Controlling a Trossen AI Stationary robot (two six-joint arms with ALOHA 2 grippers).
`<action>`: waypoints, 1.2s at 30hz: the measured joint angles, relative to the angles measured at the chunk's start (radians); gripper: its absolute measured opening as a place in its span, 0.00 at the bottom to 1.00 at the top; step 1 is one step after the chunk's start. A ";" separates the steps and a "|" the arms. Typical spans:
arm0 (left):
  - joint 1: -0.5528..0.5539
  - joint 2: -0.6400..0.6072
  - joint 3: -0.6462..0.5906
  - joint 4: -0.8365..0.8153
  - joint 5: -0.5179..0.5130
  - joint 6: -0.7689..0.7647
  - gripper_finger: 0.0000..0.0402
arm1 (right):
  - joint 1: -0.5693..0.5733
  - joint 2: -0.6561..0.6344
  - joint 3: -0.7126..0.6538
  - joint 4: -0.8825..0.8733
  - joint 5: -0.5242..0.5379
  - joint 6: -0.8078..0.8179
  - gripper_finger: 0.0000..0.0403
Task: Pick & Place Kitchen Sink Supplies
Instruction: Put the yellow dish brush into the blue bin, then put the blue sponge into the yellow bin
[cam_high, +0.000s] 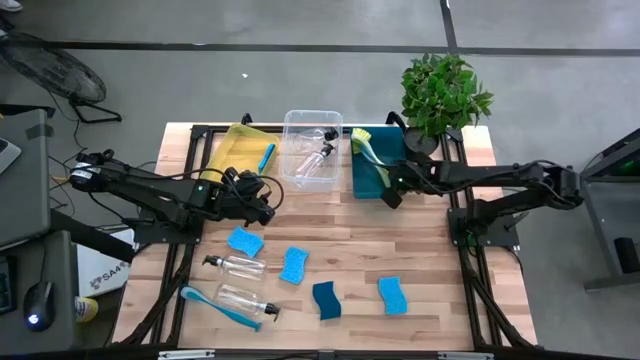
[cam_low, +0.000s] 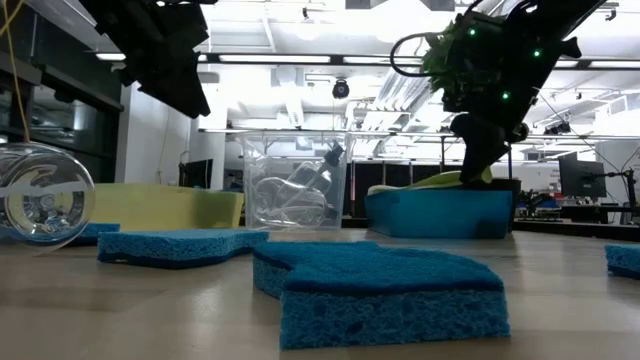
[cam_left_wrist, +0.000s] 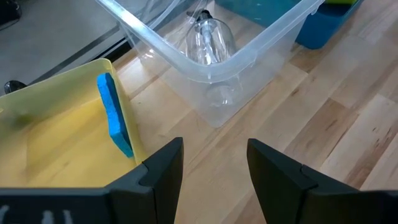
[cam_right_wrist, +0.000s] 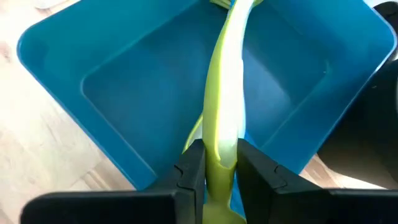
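Along the far edge of the slatted wooden bench (cam_high: 340, 235) three bins are lined up. At the left, a blue sponge (cam_high: 266, 156) is stood on edge inside the opaque yellow bin (cam_high: 228, 150). In the middle, two clear bottles with black tops are laid in the transparent, thin-walled bin (cam_high: 312, 125). At the right, a yellow-green dish brush (cam_right_wrist: 224, 106), smooth and long-handled, is pinched at its handle by the right hand (cam_right_wrist: 220, 163) over the glossy teal bin (cam_right_wrist: 124, 87).

Near the yellow bin, the left hand (cam_left_wrist: 214, 163) is held spread and empty above bare wood.

Porous, wavy-edged blue sponges (cam_high: 245, 241), two more clear bottles (cam_high: 236, 265) and a blue brush (cam_high: 215, 305) are scattered nearer.
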 joint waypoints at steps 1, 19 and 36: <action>0.000 0.000 0.000 0.000 0.000 0.000 0.43 | -0.001 0.000 0.000 0.000 -0.007 0.002 0.15; 0.000 0.000 0.000 -0.001 0.014 0.000 0.43 | 0.000 0.000 0.000 -0.009 -0.008 0.016 0.29; 0.000 0.000 0.000 -0.001 0.013 0.000 0.43 | 0.001 0.000 0.000 -0.002 -0.008 0.016 0.47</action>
